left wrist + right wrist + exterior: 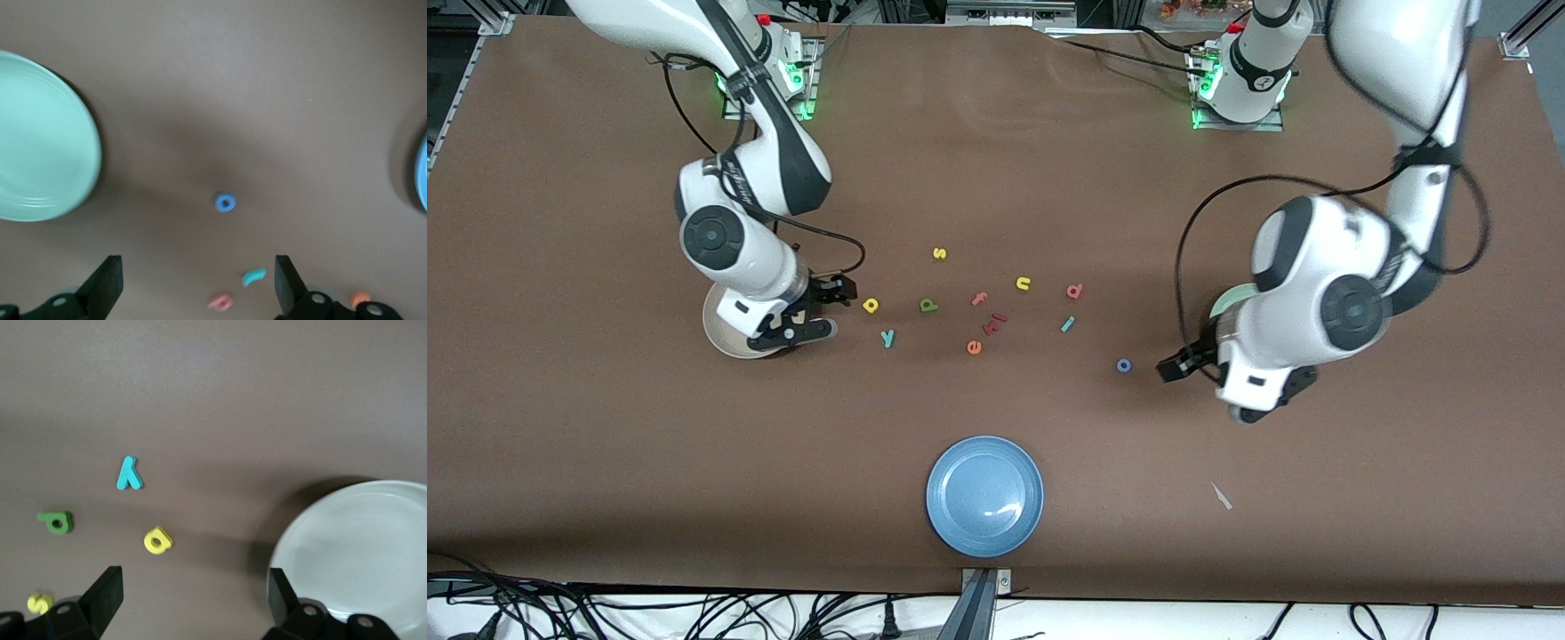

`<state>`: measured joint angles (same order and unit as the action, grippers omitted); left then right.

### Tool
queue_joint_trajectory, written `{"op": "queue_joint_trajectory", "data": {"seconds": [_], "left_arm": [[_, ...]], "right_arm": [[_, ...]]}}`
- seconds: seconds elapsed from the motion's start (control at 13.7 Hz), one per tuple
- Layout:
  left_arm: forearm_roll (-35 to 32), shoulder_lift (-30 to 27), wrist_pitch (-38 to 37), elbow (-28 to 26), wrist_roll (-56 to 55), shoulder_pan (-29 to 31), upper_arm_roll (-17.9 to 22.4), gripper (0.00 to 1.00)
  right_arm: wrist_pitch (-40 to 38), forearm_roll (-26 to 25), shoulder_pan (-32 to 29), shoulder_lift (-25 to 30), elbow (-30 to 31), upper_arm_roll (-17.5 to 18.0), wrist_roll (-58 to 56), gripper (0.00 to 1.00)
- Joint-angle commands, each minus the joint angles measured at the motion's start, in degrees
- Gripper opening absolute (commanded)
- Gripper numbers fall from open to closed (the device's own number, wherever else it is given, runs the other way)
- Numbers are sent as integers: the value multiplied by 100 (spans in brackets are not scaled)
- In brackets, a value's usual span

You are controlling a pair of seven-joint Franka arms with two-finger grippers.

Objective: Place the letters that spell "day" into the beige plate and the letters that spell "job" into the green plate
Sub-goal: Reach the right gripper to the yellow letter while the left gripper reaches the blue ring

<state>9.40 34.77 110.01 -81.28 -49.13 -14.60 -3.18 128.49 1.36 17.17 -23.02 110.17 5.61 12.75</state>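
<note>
The yellow "a" (871, 306), teal "y" (887, 338) and green "d" (928, 305) lie on the table beside the beige plate (716, 324). My right gripper (831, 309) hangs open over the plate's edge, nothing between its fingers; its wrist view shows the "a" (158, 541), "y" (128, 474), "d" (57, 521) and plate (360, 553). The blue "o" (1124, 365), teal "j" (1067, 324) and pinkish-red "b" (1074, 291) lie toward the green plate (1227, 302), which the left arm mostly hides. My left gripper (199, 287) is open and empty, beside the "o" (225, 203).
A blue plate (984, 496) sits nearest the front camera. Among the task letters lie a yellow "s" (939, 254), yellow "u" (1024, 284), pink "f" (979, 300), dark red pieces (996, 322) and orange "e" (974, 348). A small white scrap (1221, 496) lies near the front.
</note>
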Motion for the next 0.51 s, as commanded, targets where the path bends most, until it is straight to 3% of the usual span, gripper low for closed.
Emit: {"op": "queue_joint_trajectory", "data": {"seconds": [0.0,0.07,0.29,0.44], "left_arm": [[132,512,528,174,-674,-200,72,100],[141,661,739,165,-868,-235,63,97],[150,978,908,165,-1177,-359,63,75],[141,1101,917,165,-1195,-368,63,71]], "right_arm": [[457,-65,304,-316,40,-16,1094,82],[597,-83,322,-456,40,-16,1437,78],[1081,-83,550,-800,49,-34,2535,75],[1073,-101,577,-827,66,-34,2995,73]]}}
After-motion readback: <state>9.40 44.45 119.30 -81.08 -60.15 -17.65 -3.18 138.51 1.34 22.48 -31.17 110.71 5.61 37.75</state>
